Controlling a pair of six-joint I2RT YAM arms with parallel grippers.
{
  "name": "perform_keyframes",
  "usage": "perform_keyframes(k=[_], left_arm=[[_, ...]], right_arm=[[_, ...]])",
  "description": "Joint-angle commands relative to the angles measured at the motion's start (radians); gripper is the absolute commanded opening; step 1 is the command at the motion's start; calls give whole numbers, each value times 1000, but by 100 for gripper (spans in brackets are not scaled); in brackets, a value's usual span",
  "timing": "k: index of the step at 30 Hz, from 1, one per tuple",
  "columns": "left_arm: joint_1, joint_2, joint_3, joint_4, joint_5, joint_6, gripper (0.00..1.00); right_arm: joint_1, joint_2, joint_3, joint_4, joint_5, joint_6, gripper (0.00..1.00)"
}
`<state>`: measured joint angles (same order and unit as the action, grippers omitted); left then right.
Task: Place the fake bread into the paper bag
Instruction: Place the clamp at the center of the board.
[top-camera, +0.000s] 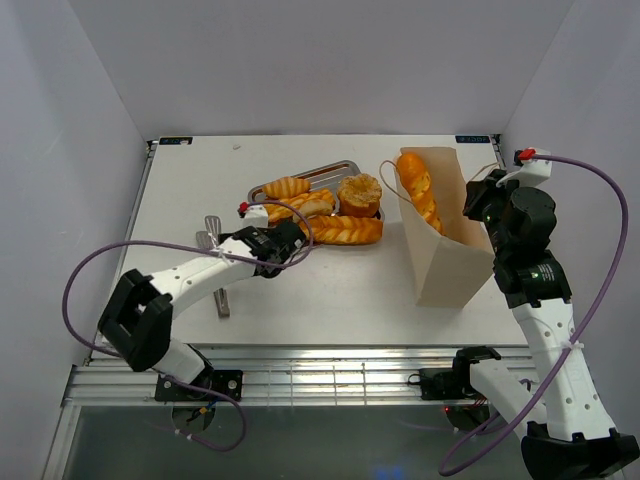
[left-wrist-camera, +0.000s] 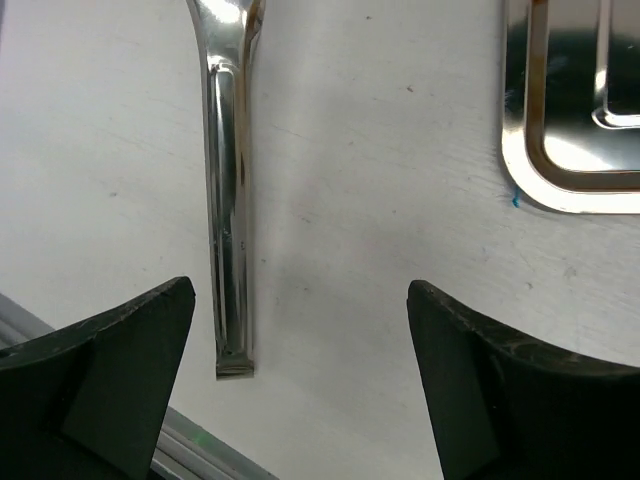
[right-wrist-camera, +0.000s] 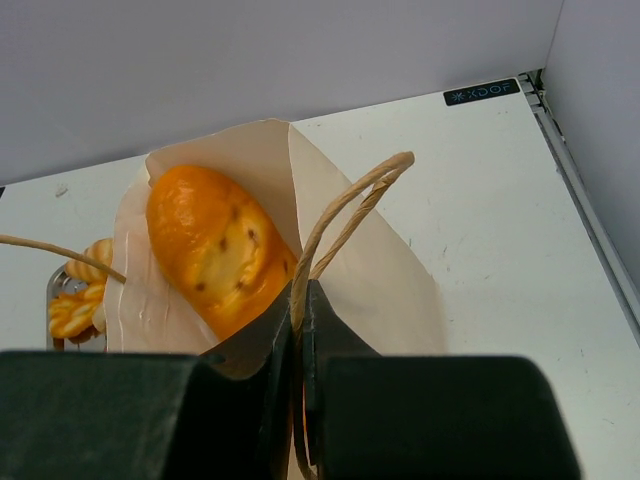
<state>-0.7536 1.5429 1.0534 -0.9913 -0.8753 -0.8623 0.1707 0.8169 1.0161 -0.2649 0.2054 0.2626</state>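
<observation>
1. Two arms reach over the white tabletop (top-camera: 330, 290) in the overhead view. The left fingers (top-camera: 293, 240) sit by the near edge of the silver tray (top-camera: 325, 170). Most of the fake bread (top-camera: 345, 231) lies on and against that tray: twisted loaves, a round bun, and a braided loaf at the near edge. The metal tongs (top-camera: 217, 275) lie flat on the tabletop beneath the left arm. The paper bag (top-camera: 450, 260) stands upright to the right of the tray with its mouth open. One long loaf (top-camera: 420, 190) pokes out of its top. The right fingers (top-camera: 480, 205) hold the bag's right handle.
2. From the left wrist, the left fingers (left-wrist-camera: 110, 385) are spread wide and released over the tabletop (left-wrist-camera: 380, 230). The tongs' shiny handle (left-wrist-camera: 230, 250) runs lengthwise just beside the finger on the picture's left side. A rounded corner of the tray (left-wrist-camera: 560, 160) shows at the upper right.
3. From the right wrist, the right fingers (right-wrist-camera: 430, 415) are clenched tight, grasping the paper bag (right-wrist-camera: 370, 270) by its handle. A string handle (right-wrist-camera: 350, 215) loops up from between them. The long loaf (right-wrist-camera: 215, 250) leans inside the bag against its far left wall. Past the bag's left side, a little more fake bread (right-wrist-camera: 80, 300) is visible on the tray.
</observation>
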Motion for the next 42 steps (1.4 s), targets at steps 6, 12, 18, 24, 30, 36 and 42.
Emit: perform_keyframes(k=[6,12,18,24,30,36,42], left_arm=[[235,-325,-133,144,251,69,98],[422,-394,-245,293,529,118,98],[535,-477,-340,367,590,83,97],[629,-465,-391,391,683,80,97],[688,-448,-423,448,717,57,81],[688,-391,-408,505,704,55,76],[686,-339,-356,514,688,114,65]], right_arm=[[1,-18,-11,38,-38,12,8],[1,-22,-11,39,-47,18,8],[3,-38,-13,38,-57,17,8],[1,-41,-30,44,-78,29,8],[1,-48,-39,47,-87,30,8],[3,-51,-47,50,-93,36,8],[3,-56,-45,55,-93,36,8]])
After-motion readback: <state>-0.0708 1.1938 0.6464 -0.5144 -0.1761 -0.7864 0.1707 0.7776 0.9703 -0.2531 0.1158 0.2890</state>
